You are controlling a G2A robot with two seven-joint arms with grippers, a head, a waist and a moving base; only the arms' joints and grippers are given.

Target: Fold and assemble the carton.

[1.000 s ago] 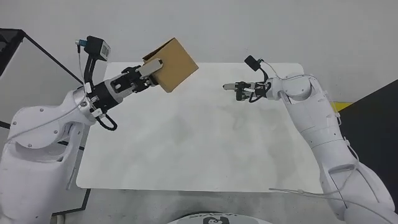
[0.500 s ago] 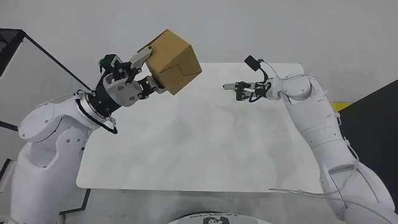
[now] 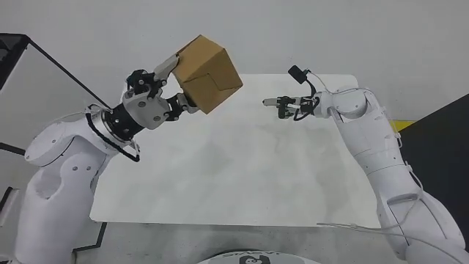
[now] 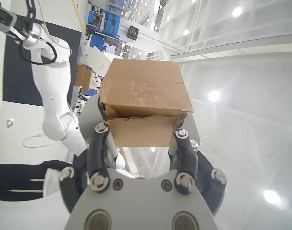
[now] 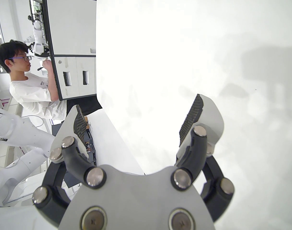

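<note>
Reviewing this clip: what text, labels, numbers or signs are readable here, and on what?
No readable text.
carton: visible faces plain brown, no print or label.
table: no markings.
left gripper, right gripper: no lettering I can make out.

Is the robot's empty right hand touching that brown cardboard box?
Apart. The top view shows a stretch of bare table between the right gripper and the carton, which the left gripper holds.
</note>
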